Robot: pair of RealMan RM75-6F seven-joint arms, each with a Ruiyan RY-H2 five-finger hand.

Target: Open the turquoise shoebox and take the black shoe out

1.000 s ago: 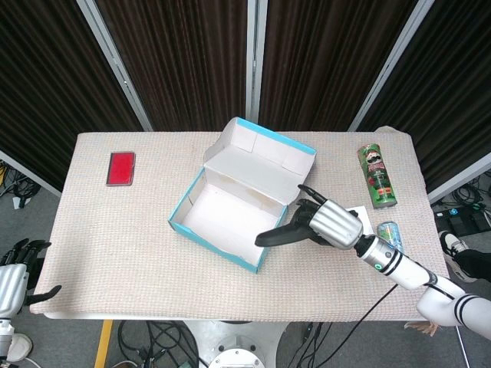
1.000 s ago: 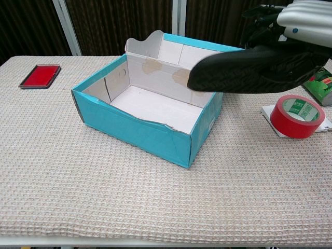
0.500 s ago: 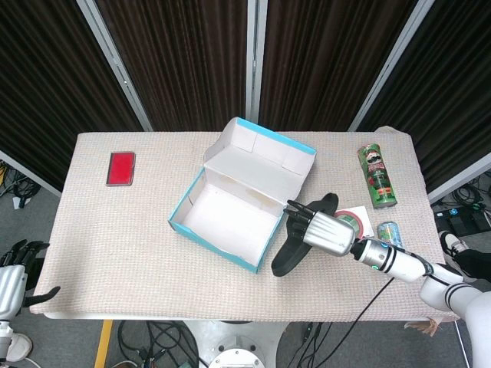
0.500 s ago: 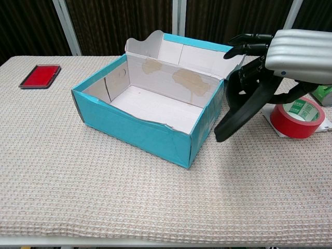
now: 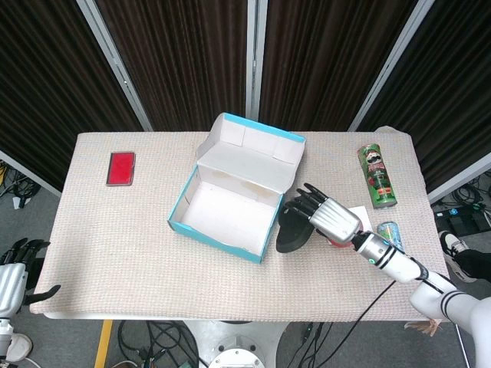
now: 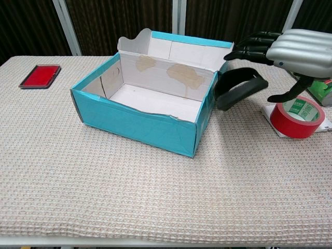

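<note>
Where dark curtains [image 5: 176, 54] hang, beige woven tablecloth [image 6: 155, 197]

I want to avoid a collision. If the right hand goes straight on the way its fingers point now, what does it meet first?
Probably the black shoe, lying directly under and ahead of the right hand. Past it stands the side wall of the turquoise shoebox. Whether the fingers would clear the shoe's top is unclear.

Right hand [image 6: 296, 51] partly covers black shoe [image 6: 236, 89]; contact cannot be determined. Red tape roll [image 5: 335, 241] mostly hidden in head view. Left hand [image 5: 11, 276] cropped at frame edge.
</note>
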